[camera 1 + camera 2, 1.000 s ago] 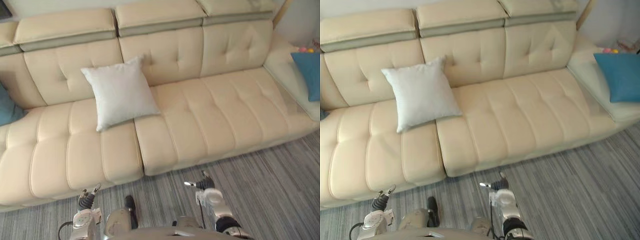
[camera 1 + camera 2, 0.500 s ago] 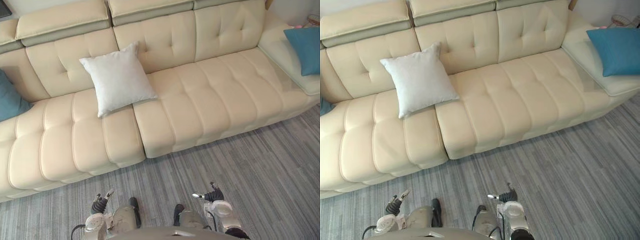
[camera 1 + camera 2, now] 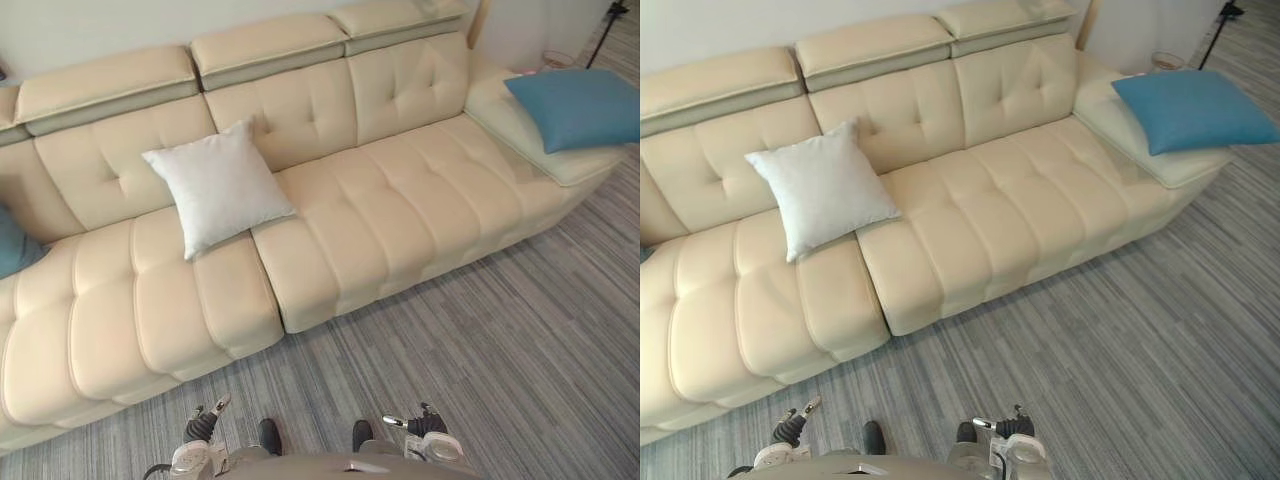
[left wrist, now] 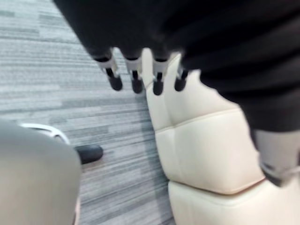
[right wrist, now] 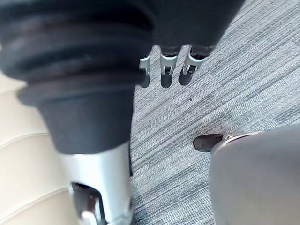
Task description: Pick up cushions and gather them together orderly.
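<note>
The left hand (image 3: 199, 428) and right hand (image 3: 424, 427) hang low over the grey floor (image 3: 500, 340), fingers relaxed and empty. Nothing is gathered yet: the white cushion (image 3: 218, 186) leans against the sofa (image 3: 400, 215) back, one blue cushion (image 3: 578, 106) lies on its right end, and a second blue cushion (image 3: 14, 246) sits at the far left, all well apart.

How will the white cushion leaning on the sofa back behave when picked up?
The white cushion looks plump and soft, so probably light, and likely to sag if pinched by a corner. It leans tilted against the sofa backrest, so a push may topple or slide it on the smooth upholstery.
</note>
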